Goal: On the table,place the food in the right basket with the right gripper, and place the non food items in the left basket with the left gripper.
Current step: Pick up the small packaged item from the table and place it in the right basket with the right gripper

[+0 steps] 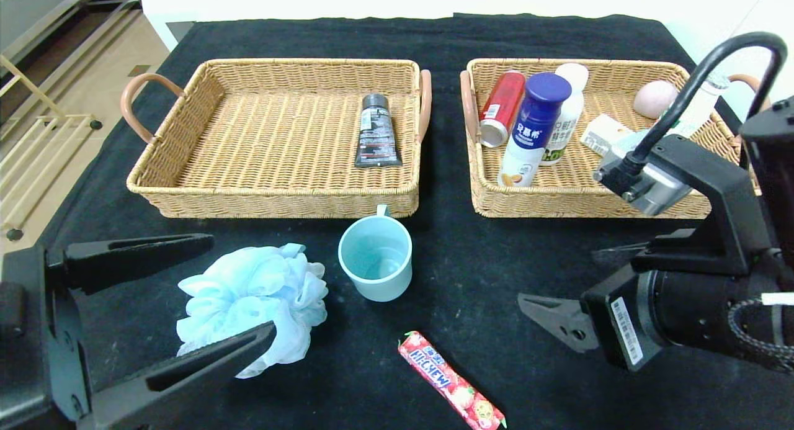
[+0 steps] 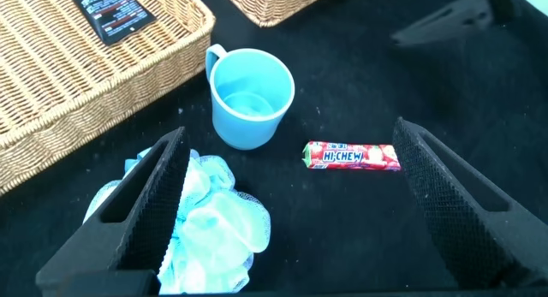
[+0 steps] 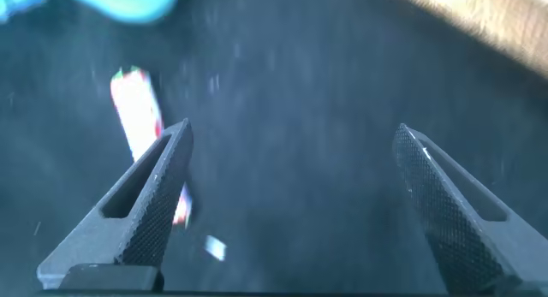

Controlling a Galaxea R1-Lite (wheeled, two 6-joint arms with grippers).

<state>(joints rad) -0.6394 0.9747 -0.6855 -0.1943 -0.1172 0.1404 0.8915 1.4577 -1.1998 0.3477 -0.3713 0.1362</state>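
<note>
On the black table [image 1: 471,256], the red Hi-Chew stick [image 1: 450,380] lies at the front, the teal mug [image 1: 376,259] stands upright in the middle, and the pale-blue pouf [image 1: 251,303] sits to its left. My left gripper [image 1: 244,285] is open, low over the pouf; in the left wrist view [image 2: 291,134] one finger hides part of the pouf [image 2: 214,228]. My right gripper [image 1: 558,278] is open and empty, right of the candy. The dark tube [image 1: 376,132] lies in the left basket [image 1: 186,194]. The blue-capped bottle [image 1: 533,129] and white bottle [image 1: 567,107] lie in the right basket [image 1: 558,203].
The right basket also holds a red can [image 1: 501,107], a pink rounded item [image 1: 654,98] and a small packet [image 1: 605,135]. The table's left edge drops to a floor with a wooden rack [image 1: 37,138]. A white counter runs behind the table.
</note>
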